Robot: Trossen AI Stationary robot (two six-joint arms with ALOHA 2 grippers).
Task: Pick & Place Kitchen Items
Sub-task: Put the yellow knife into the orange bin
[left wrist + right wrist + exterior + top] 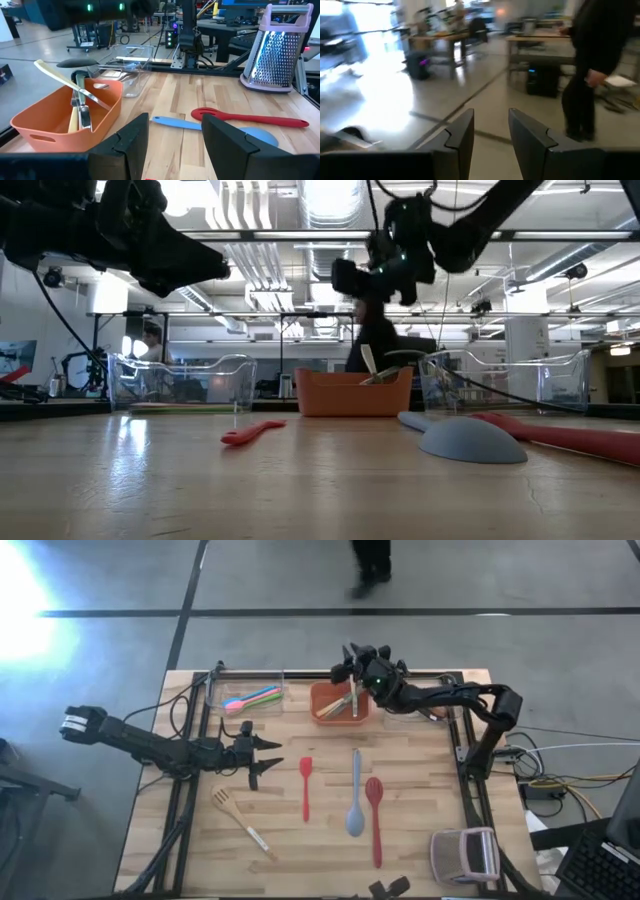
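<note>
Nearest the front edge of the table [420, 750] stands a pink-framed grater [466, 854], off to the right. Just beyond it, the loose utensils lie in a row on the wood: a red spoon [375, 817], a blue-grey spoon [355, 802] just beside it, a red spatula [306, 786], and out to the left a pale wooden spatula [240, 822], lying at an angle.

The left gripper [262, 756] hovers above the table, left of that red spatula, its fingers parted with a clear gap between them and nothing held; the wrist view looks out through that gap at the blue-grey spoon and the red spoon.

Further back, the orange bin [340, 701] sits at the far edge with several utensils leaning inside it, a pale wooden handle and metal pieces among them. To its left, a clear bin [245, 693] holds pink, green and blue utensils [252, 697]. Another clear bin [425, 712] stands on the orange bin's right, under the right arm.

The right gripper [352, 664] is raised high over the far edge, just behind the orange bin. Its fingers stand narrowly apart and hold nothing, pointing out into the room.

Beyond the table, a person in dark clothes [600, 65] stands on the floor.
</note>
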